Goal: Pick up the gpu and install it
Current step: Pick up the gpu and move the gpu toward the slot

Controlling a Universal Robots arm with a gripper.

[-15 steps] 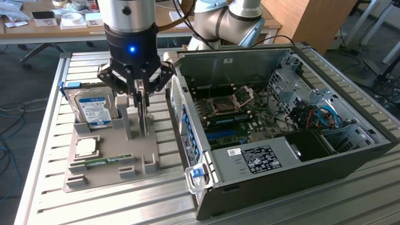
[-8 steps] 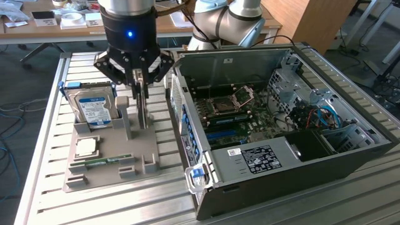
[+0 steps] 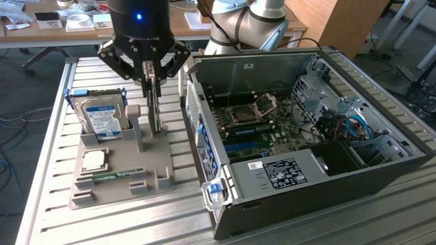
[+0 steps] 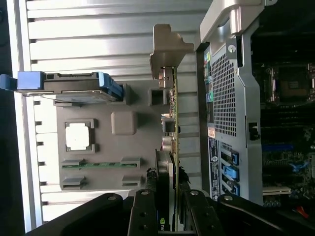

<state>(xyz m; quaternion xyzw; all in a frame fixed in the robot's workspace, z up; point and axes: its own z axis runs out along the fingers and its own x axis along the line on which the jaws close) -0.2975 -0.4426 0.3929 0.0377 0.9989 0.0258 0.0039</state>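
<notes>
The gpu is a thin dark card with a pale metal end bracket. It stands on edge, upright, over the grey parts holder, and its lower end is level with the holder's posts. My gripper comes down from above and is shut on the card's upper part. In the wrist view the gpu runs edge-on away from the gripper, with its bracket at the far end. I cannot tell whether the card's lower edge still touches the holder.
The holder also carries a blue-labelled hard drive, a CPU and a RAM stick. To the exterior view's right, an open computer case lies on its side, motherboard exposed. Everything rests on a slatted metal table.
</notes>
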